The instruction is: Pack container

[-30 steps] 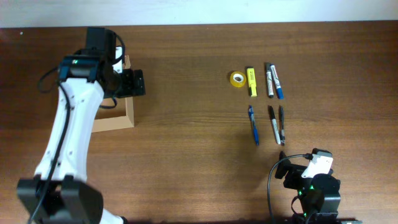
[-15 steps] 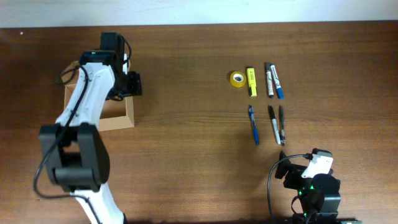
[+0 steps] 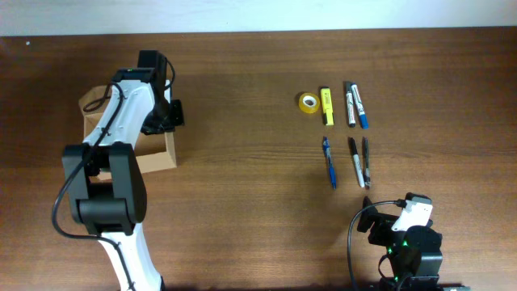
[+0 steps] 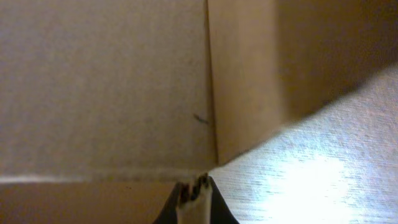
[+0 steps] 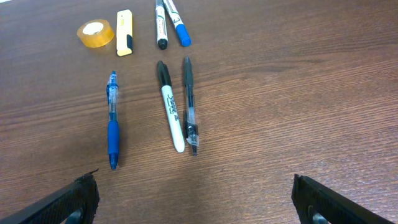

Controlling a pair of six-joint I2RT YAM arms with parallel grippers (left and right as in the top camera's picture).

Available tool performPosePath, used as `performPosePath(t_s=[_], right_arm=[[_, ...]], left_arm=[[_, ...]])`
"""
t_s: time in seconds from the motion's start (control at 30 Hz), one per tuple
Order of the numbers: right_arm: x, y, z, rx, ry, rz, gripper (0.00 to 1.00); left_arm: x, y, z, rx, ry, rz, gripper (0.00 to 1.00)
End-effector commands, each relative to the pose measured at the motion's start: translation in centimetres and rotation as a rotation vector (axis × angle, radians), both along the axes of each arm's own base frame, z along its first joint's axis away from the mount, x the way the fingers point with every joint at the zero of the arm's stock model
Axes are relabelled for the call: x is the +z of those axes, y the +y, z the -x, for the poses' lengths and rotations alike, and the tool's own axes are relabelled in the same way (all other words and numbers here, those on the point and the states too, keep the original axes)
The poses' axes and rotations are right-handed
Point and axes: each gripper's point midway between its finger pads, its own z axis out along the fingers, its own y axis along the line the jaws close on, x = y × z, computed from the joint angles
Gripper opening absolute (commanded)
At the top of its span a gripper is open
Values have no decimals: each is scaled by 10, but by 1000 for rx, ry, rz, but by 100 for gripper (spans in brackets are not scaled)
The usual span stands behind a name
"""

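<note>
The container [image 3: 153,158] is a tan cardboard box at the table's left, its flap [image 3: 91,102] folded out at the back left. My left gripper [image 3: 167,115] sits at the box's right wall. In the left wrist view its fingertips [image 4: 196,182] are pressed together right on a cardboard edge of the container [image 4: 106,93], with bare table beyond. My right gripper [image 5: 194,190] stands wide open low over the table at the front right, nothing between its fingers.
Right of centre lie a tape roll [image 3: 308,103], a yellow highlighter [image 3: 325,106], two markers [image 3: 355,105], a blue pen [image 3: 329,162], a white-barrelled marker [image 3: 356,162] and a black pen [image 3: 366,162]. The right wrist view shows the blue pen [image 5: 112,121] just ahead.
My left gripper has gone from open to shut at the box's right wall, and the left arm has come down. The right arm has not moved.
</note>
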Motion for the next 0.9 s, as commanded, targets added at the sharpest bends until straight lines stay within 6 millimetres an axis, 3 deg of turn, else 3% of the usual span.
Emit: performPosePath(t_s=[0.0, 0.13, 0.23, 0.4, 0.53, 0.73, 0.87], right_arm=[[-2, -1, 0, -10, -3, -8, 99], [-2, -1, 0, -11, -3, -8, 99], [-1, -1, 0, -11, -3, -8, 99], [-2, -1, 0, -10, -3, -8, 99], [-1, -1, 0, -10, -3, -8, 99], [-2, -1, 0, -11, -3, -8, 99], [-2, -1, 0, -11, -3, -8, 99]], left_arm=[[17, -17, 0, 71, 19, 28, 2], [55, -32, 2, 102, 22, -17, 2], [111, -71, 1, 51, -45, -47, 2], [154, -132, 9, -11, -132, -5, 2], [161, -187, 24, -44, -177, 17, 2], [159, -256, 29, -27, -291, 47, 2], [135, -277, 31, -50, -263, 41, 2]])
